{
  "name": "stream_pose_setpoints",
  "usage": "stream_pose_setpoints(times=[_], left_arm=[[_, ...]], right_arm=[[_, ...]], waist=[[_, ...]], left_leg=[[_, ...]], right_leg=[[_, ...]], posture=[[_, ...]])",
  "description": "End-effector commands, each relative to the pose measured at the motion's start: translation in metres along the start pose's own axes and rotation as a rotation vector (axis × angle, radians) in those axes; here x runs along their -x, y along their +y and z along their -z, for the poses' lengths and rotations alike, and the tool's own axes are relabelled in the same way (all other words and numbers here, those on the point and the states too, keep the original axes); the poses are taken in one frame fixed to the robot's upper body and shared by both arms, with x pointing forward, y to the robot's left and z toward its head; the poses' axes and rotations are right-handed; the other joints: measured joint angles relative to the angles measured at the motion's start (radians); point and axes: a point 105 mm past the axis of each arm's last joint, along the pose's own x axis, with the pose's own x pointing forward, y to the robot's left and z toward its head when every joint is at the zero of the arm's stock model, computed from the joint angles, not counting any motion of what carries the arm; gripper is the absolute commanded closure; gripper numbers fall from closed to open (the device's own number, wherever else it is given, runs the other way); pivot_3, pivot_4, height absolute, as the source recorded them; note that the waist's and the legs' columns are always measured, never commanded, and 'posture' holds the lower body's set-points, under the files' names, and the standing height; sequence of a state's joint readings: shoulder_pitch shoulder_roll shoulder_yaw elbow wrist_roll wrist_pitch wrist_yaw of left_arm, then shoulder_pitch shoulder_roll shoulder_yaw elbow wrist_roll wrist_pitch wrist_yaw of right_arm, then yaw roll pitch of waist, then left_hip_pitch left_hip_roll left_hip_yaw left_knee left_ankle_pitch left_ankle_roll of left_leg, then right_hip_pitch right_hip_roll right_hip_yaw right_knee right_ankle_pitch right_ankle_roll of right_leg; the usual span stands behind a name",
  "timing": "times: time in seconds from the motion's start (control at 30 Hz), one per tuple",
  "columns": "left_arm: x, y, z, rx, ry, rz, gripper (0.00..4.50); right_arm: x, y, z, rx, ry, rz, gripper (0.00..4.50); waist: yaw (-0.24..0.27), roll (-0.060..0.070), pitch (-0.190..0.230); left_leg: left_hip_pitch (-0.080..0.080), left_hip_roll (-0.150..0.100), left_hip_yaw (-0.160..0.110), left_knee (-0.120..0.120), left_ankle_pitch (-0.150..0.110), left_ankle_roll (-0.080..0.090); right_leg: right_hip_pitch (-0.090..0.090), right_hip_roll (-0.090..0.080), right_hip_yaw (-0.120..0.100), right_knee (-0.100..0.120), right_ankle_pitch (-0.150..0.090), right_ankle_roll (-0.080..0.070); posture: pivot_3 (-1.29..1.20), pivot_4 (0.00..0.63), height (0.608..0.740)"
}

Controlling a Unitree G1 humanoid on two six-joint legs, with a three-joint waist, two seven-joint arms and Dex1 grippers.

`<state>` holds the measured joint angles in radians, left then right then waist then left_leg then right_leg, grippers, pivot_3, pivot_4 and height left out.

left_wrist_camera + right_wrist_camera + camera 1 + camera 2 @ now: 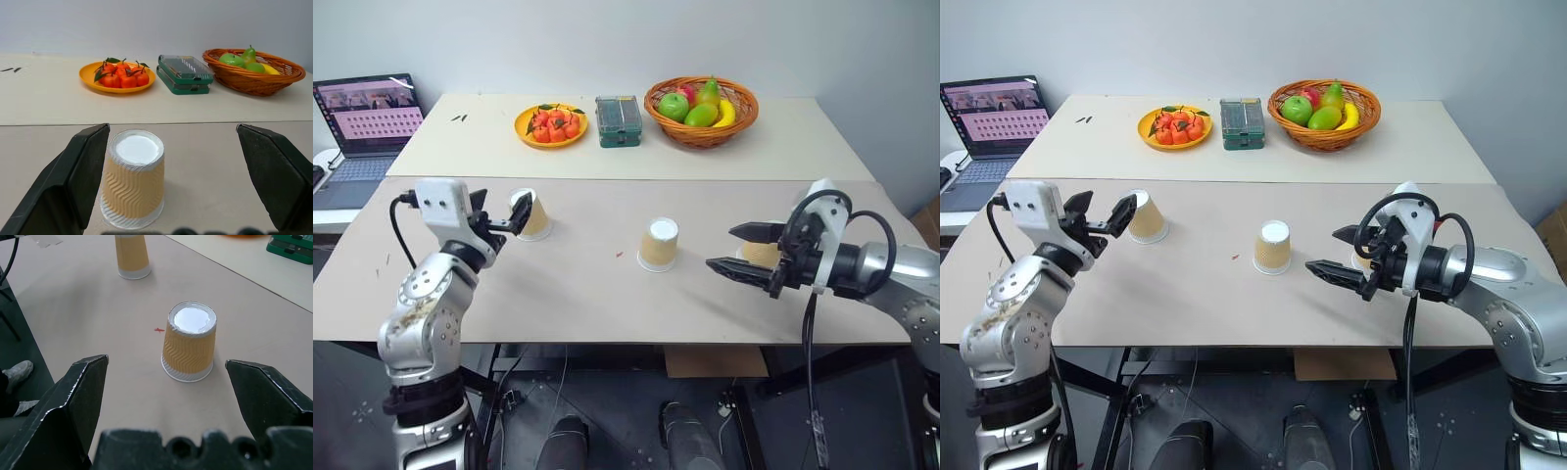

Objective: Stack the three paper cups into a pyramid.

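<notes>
Three tan paper cups stand upside down, white bases up, on the near table (587,294). The left cup (533,215) is just in front of my left gripper (501,217), which is open; in the left wrist view this cup (132,178) sits close to one finger (73,181). The middle cup (658,245) stands alone, apart from the others. My right gripper (722,248) is open and points at it from the right; the right wrist view has the middle cup (190,342) ahead between the spread fingers. The right cup (762,253) is partly hidden behind that gripper.
On the far table stand an orange plate of tangerines (551,125), a green lidded box (618,119) and a wicker fruit basket (701,110). An open laptop (372,122) sits off to the left. Bare tabletop lies between the cups.
</notes>
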<state>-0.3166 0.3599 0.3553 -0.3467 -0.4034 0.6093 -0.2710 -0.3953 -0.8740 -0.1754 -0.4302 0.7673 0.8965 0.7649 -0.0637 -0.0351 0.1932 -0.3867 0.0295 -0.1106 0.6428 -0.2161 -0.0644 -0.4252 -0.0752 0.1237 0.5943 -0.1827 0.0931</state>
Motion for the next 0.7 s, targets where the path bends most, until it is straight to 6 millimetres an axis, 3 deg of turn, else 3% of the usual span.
stream_pose_setpoints(times=[0.03, 0.27, 0.7], left_arm=[[0.000, -0.003, 0.009, -0.053, -0.033, 0.005, 0.06], [-0.014, 0.010, 0.039, -0.068, 0.004, -0.076, 0.06], [-0.053, 0.019, 0.043, -0.052, 0.000, -0.089, 0.06]], right_arm=[[0.003, -0.003, -0.018, 0.062, -0.026, 0.002, 0.00], [0.002, -0.006, -0.033, 0.101, -0.053, 0.017, 0.00], [0.011, -0.006, -0.042, 0.123, -0.075, 0.073, 0.00]], waist=[[0.001, 0.000, 0.000], [0.004, 0.000, 0.000], [0.018, 0.000, 0.000]], left_leg=[[0.000, 0.000, 0.000, 0.000, 0.000, 0.000], [0.000, 0.000, 0.000, 0.000, 0.000, 0.000], [-0.001, 0.000, 0.000, 0.000, 0.000, 0.000]], right_leg=[[0.000, 0.000, 0.000, 0.000, 0.000, 0.000], [0.000, 0.000, 0.000, 0.000, 0.000, 0.000], [-0.001, 0.000, 0.000, 0.000, 0.004, 0.006]], posture=[[0.00, 0.150, 0.740], [0.00, 0.150, 0.740], [0.00, 0.150, 0.740]])
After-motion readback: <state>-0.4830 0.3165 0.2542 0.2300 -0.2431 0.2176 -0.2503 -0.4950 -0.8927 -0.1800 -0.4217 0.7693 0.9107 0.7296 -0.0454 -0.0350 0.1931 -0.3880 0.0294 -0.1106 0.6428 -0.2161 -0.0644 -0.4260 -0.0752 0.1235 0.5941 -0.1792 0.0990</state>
